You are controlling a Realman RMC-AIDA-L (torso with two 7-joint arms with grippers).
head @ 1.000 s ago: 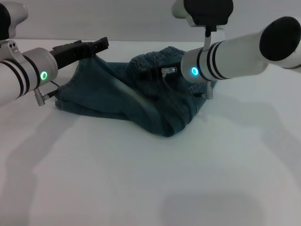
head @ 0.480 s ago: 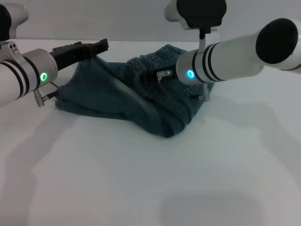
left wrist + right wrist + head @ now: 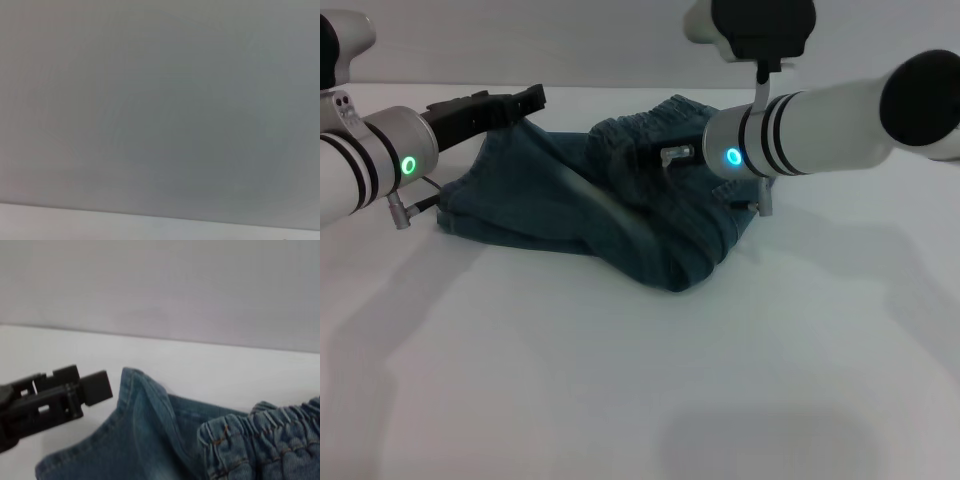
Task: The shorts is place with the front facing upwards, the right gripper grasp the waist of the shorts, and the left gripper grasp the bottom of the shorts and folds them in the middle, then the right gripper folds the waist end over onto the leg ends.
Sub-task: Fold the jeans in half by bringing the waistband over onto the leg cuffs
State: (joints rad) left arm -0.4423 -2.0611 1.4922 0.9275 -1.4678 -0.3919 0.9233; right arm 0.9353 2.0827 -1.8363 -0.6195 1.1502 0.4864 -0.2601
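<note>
Head view of the shorts [image 3: 600,215] lying bunched and already doubled lengthwise on the white tabletop [image 3: 640,400], with the waist [image 3: 650,125] at the far side. The left gripper [image 3: 525,100], seen also in the right wrist view, hovers just beside the raised far-left corner of the cloth near the bottom [image 3: 131,385]; it appears nearly closed and seems to hold nothing. The right gripper [image 3: 635,155] sits low over the waist, its fingers hidden by its own arm, so its opening cannot be told. The step in hand is judged to be the second fold; next, the waist must be carried onto the leg ends.
</note>
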